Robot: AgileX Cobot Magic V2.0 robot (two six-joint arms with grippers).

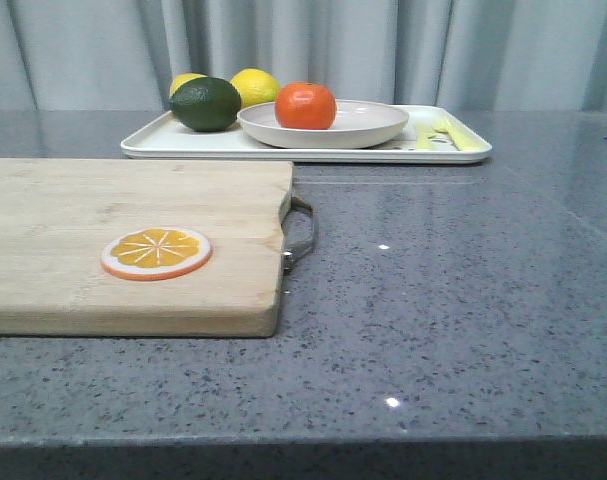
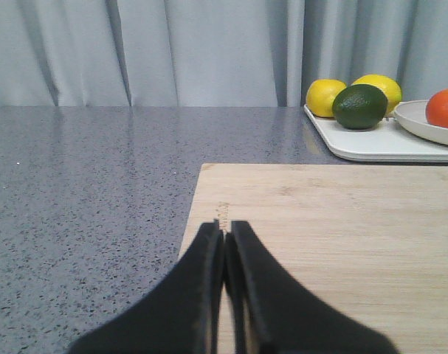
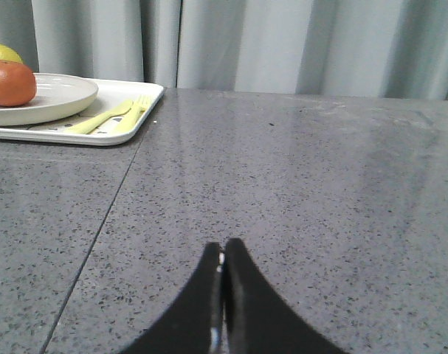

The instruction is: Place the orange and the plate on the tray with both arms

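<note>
Pale grey pleated curtains behind, a speckled dark grey stone countertop (image 1: 453, 300) in front. Far back on it, the large flat white rectangular tray (image 1: 163, 140) with rounded corners, long axis running side to side across the front view. On the tray, the wide shallow off-white round plate (image 1: 368, 128); in the plate, the glossy deep-orange whole orange (image 1: 305, 105). Just beside the plate on the same tray, a dark green avocado-like fruit (image 1: 205, 103) and two yellow lemons (image 1: 255, 85). Nearer, a pale wooden cutting board (image 1: 83, 210) with a metal handle, bearing a flat orange slice with a white rim (image 1: 156, 252).

Judged from how things lie: orange and plate both already resting on the tray, nothing left to carry.

Left gripper (image 2: 226, 230): black fingers pressed together, holding nothing, poised over the near edge of the cutting board, with the tray ahead and off toward the right, well apart. Right gripper (image 3: 224, 252): fingers likewise closed tight, empty, above bare countertop, with the tray ahead and off toward the left, also well apart. Neither arm clearly nearer; no contact with any task object.
</note>
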